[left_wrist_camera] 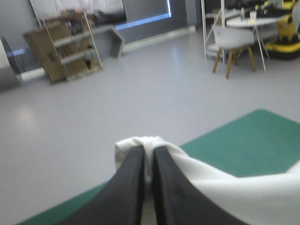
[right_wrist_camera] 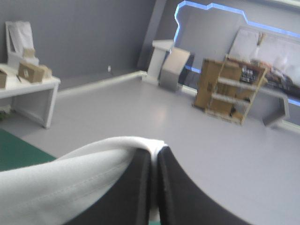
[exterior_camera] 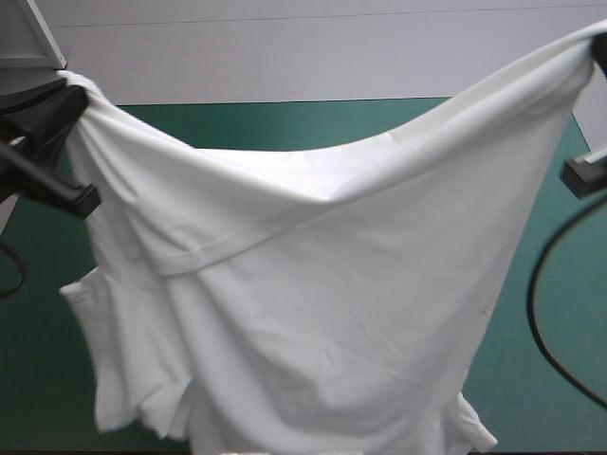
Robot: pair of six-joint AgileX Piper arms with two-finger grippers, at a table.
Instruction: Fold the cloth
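**One shirt up, pinched at two corners**

Count: one T-shirt (exterior_camera: 322,313), two grippers, one table.

The T-shirt is white. It is held up and hangs as a wide sheet between the two arms. Its top edge sags in the middle, and the lower part drops toward the table's near edge. A stitched band (exterior_camera: 237,242) crosses the fabric on a diagonal.

Left gripper (left_wrist_camera: 149,150): black fingers pressed nearly together, pinching a bunched knot of white fabric at the tips. This is the sheet's upper left corner in the high view.

Right gripper (right_wrist_camera: 154,151): the same, fingers all but closed on a fold of cloth, with a stitched hem running off beside them. It holds the upper right corner, well apart from the left one.

The table (exterior_camera: 560,313) has a teal-green cover, which shows only in strips: beyond the sag, right of the shirt and at lower left. The shirt blocks most of the tabletop in the high view. I cannot tell whether its bottom edge touches the cover.
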